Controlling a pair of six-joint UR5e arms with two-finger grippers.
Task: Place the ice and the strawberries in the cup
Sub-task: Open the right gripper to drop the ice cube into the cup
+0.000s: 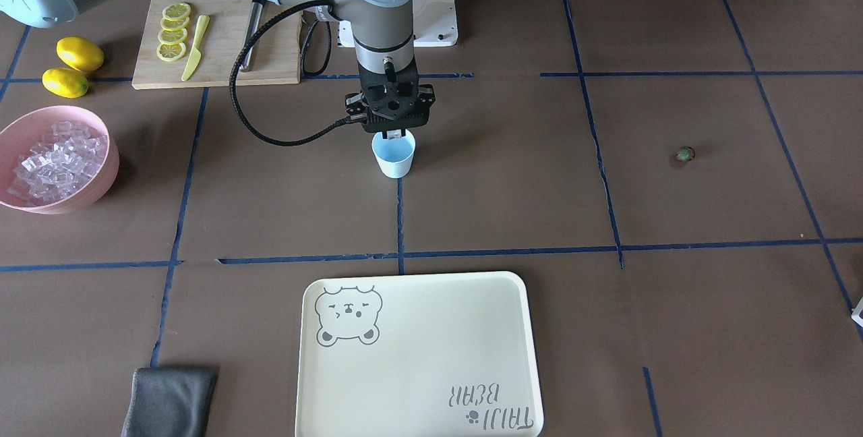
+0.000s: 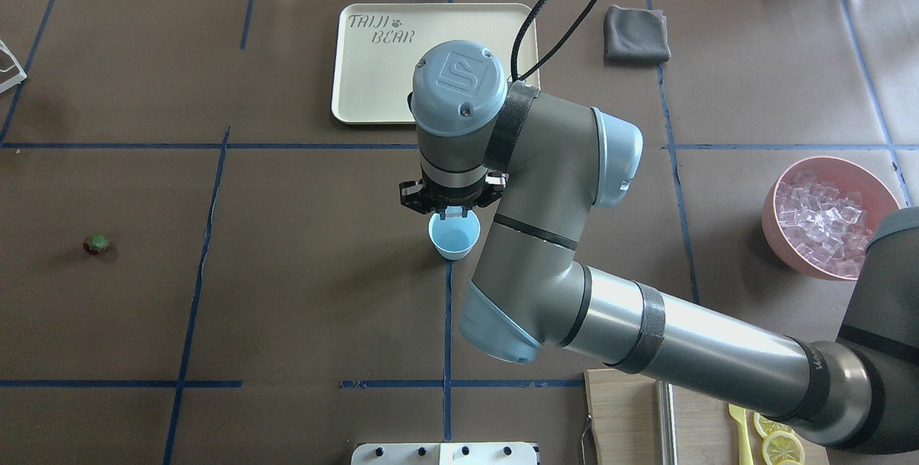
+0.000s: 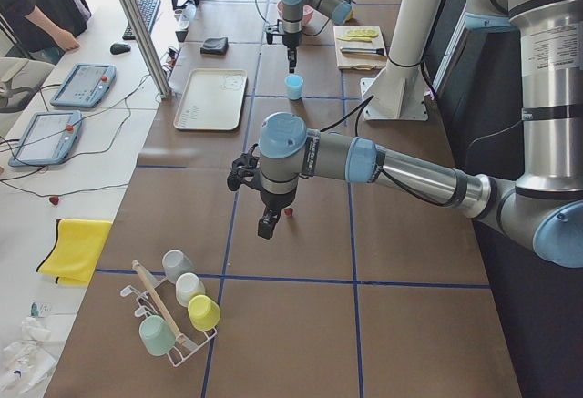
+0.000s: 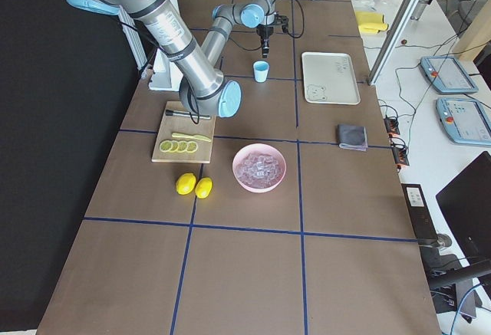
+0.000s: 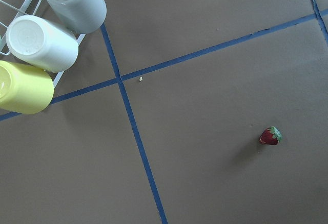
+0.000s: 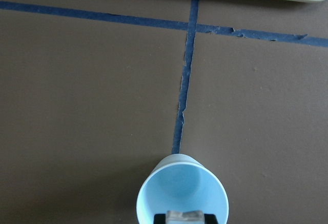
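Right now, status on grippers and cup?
Right gripper shut on ice cube over cup. Left gripper near strawberry, wide open. Cup looks empty; nothing blocking.

Smooth matt plastic cup [image 1: 393, 157], glassy ice [image 1: 57, 160], matt brown table [image 1: 506, 187]

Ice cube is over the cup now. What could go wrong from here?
The right hand holds the ice cube over the middle of the cup, but it may bounce out when dropped. The cup stands free and looks light; the hand close to its rim might tip it. The strawberry is tiny and rounded, so it may roll away when pinched.
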